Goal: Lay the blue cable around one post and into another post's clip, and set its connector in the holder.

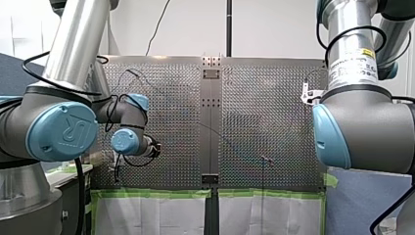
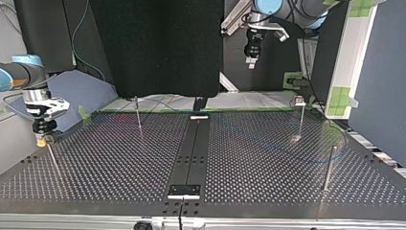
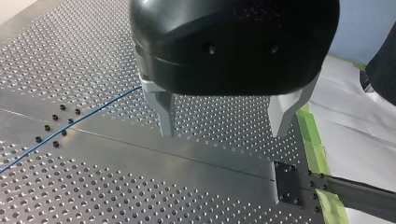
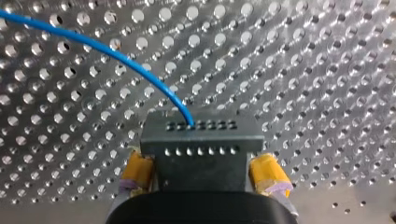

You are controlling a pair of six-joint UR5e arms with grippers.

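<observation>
In the front view, the robot's left arm fills the left of the frame and its right arm fills the right. The perforated counter lies between them, with green tape along its lower edge. Neither claw's fingers can be made out here.

In the top view, the right claw hangs low over the counter at the far left of the frame, with yellow pads at its tip. Whether it is pressed together cannot be told from this view. The left claw hangs high above the counter at the upper centre, well apart from everything on it. A thin plain post stands upright left of centre. A post with a clip on top stands right of centre, and a thin silver post stands nearer the lower right.

In the left wrist view, the left claw is black with metal fingers spread wide and nothing between them. It hangs above the counter. The blue cable hangs above the perforated plate beside the claw and runs away from it in a straight line.

In the right wrist view, the right claw pinches a black connector between its yellow pads, one on each side. The blue cable enters the connector's far face and arcs away over the counter ahead of the claw.
</observation>
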